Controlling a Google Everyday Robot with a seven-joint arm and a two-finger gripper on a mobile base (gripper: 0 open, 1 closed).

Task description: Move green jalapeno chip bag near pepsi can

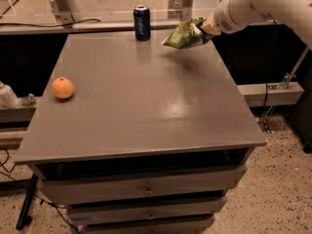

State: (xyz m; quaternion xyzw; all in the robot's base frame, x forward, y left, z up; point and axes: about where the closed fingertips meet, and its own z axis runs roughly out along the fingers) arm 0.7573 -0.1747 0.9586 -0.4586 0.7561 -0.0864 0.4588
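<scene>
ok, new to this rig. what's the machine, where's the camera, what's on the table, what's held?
The white limb entering from the upper right is a robot arm; its end effector is a two-finger clamp. One camera looks down at a grey drawer table from its front; its mount isn't shown. On the table: an orange near the left edge and a pepsi can upright at the far edge. The end effector is shut on the green jalapeno chip bag, holding it in the air just right of the can.
</scene>
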